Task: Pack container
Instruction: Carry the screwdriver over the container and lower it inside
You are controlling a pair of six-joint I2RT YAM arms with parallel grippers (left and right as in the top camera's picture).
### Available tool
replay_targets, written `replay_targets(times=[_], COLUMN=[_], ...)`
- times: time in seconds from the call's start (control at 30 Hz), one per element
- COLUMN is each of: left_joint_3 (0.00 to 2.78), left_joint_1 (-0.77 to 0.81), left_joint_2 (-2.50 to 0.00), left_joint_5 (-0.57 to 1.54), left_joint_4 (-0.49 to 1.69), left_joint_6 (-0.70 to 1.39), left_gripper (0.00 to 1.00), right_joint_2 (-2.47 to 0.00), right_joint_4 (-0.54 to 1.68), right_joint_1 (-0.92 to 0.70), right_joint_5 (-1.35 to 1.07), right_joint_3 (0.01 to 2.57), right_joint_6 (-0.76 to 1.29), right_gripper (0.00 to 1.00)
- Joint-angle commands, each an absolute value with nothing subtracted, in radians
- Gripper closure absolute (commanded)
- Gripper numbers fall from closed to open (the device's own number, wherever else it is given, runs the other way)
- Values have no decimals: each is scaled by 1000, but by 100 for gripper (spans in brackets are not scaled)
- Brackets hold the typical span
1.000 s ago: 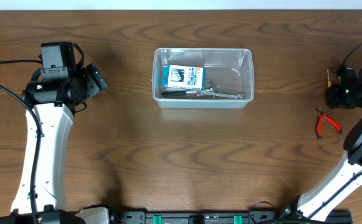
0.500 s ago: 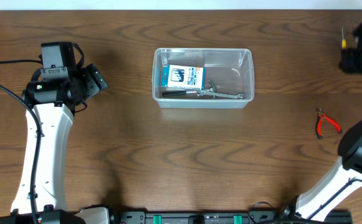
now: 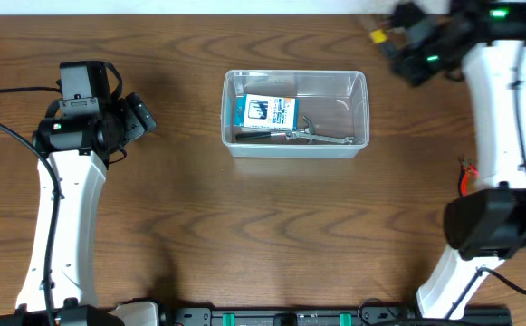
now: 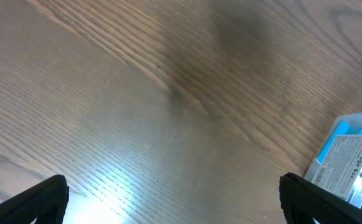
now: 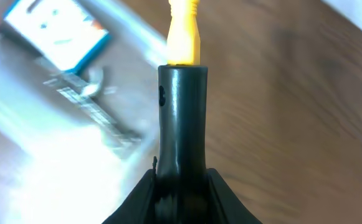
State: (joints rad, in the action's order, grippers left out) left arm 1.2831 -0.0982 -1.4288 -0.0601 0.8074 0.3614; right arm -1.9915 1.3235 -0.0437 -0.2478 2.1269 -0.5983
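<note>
Now bring your right gripper (image 5: pixel 182 198), clamped on the black-and-yellow screwdriver (image 5: pixel 182 106), left over the container (image 3: pixel 290 148) at the table's far middle. Lower before releasing, beside the blue-and-white box (image 3: pixel 268 111). Your left gripper (image 4: pixel 174 200) hangs spread apart.

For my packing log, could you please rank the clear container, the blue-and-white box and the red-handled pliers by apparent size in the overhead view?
Largest: clear container.
Next: blue-and-white box, lying inside it.
Smallest as seen: red-handled pliers, but the right arm covers part of them, so this last place is unsure.
</note>
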Motion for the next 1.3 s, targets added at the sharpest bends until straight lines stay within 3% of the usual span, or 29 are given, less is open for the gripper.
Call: replay_targets(times=[0.0, 0.33, 0.87, 1.13, 1.2, 1.27], left_joint_3=[1277, 1277, 1277, 1277, 1277, 1277], left_joint_1=[-102, -102, -102, -102, -102, -102], left_joint_2=[-1426, -1426, -1426, -1426, -1426, -1426], left_joint_5=[-76, -76, -76, -76, -76, -76], left_joint_4=[810, 810, 810, 810, 810, 810], left_joint_6=[345, 345, 345, 345, 345, 345], left_gripper=[2, 2, 2, 2, 2, 2], right_joint_2=[-1965, -1966, -1966, -1966, -1966, -1966], right_joint_4=[1356, 1387, 1093, 1026, 1019, 1007], right_joint_1=[-163, -371, -377, -376, -376, -376], right_joint_5=[-257, -138, -138, -138, -138, -137], right_joint_3=[2141, 2109, 1640, 1561, 1561, 1561], right_joint_6=[-721, -810, -809, -797, -788, -768], right_gripper=[99, 99, 99, 99, 93, 59])
